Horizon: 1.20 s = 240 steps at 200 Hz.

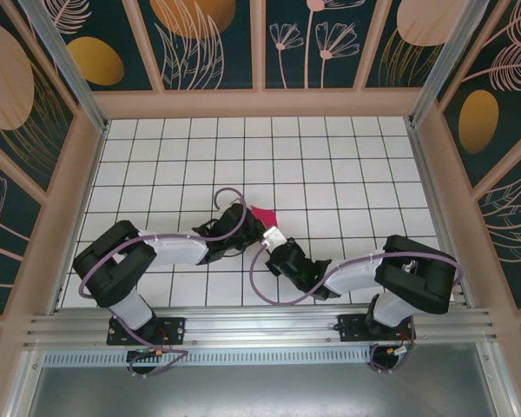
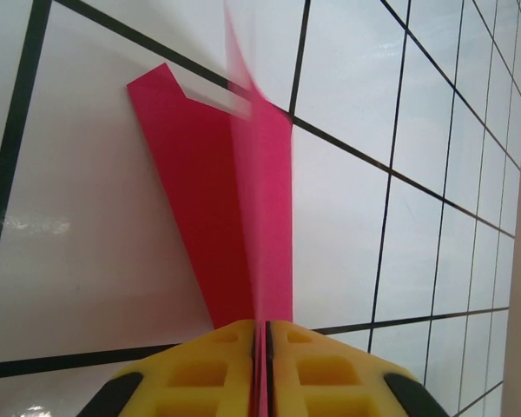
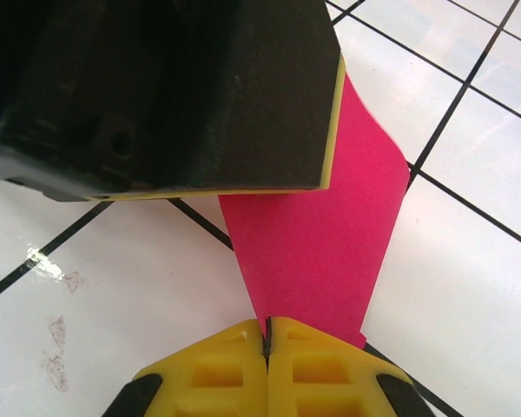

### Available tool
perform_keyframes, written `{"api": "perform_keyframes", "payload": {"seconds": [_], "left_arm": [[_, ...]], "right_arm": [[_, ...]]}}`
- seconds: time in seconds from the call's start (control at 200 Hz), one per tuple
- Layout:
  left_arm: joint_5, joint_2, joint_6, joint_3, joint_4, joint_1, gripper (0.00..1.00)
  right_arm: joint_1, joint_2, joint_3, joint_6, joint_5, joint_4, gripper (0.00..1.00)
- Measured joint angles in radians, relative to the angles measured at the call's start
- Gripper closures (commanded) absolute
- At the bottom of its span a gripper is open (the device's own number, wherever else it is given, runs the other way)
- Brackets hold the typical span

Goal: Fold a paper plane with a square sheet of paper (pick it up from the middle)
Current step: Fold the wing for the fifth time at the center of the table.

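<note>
The magenta sheet of paper (image 1: 263, 214) is folded into a slim pointed shape near the table's middle. In the left wrist view one wing of the paper (image 2: 208, 191) lies flat on the tiles while a centre flap stands upright. My left gripper (image 2: 267, 328) is opening at the base of that flap, and pink shows between its yellow fingers. In the right wrist view the paper (image 3: 321, 234) narrows to a point at my right gripper (image 3: 267, 323), whose jaws are pressed together, with the paper running under its right finger. From above, the left gripper (image 1: 257, 226) and right gripper (image 1: 273, 243) nearly touch.
The black body of the left gripper (image 3: 174, 87) hangs close over the paper in the right wrist view. White gridded tabletop (image 1: 347, 156) stretches behind the paper, bounded by the wooden frame walls (image 1: 260, 102). A purple cable (image 1: 259, 278) loops between the arms.
</note>
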State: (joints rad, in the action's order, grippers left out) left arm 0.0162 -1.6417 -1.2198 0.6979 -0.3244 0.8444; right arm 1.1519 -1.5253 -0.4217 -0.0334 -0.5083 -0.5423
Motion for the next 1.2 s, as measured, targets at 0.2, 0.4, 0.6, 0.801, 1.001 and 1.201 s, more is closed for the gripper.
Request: {"api": "perform_keyframes", "payload": {"seconds": [0.2,0.4,0.6,0.801,1.001,1.201], "left_arm": [[0.068,0.109,0.022,-0.002,0.053,0.0,0.57],[0.163,0.256,0.03,-0.037,0.069,0.0,0.55],[0.22,0.302,0.03,-0.074,0.093,0.0,0.54],[0.22,0.294,0.03,-0.077,0.093,0.0,0.54],[0.198,0.252,0.029,-0.077,0.083,0.0,0.54],[0.164,0.222,0.03,-0.077,0.067,0.0,0.54]], "right_arm": [[-0.007,0.0,0.018,-0.052,0.026,-0.042,1.0],[-0.048,0.04,0.079,-0.13,0.123,-0.132,1.0],[-0.106,0.085,0.143,-0.239,0.224,-0.238,1.0],[-0.149,0.087,0.182,-0.365,0.295,-0.301,1.0],[-0.19,0.067,0.204,-0.509,0.368,-0.375,1.0],[-0.232,0.023,0.21,-0.639,0.453,-0.404,1.0]]}}
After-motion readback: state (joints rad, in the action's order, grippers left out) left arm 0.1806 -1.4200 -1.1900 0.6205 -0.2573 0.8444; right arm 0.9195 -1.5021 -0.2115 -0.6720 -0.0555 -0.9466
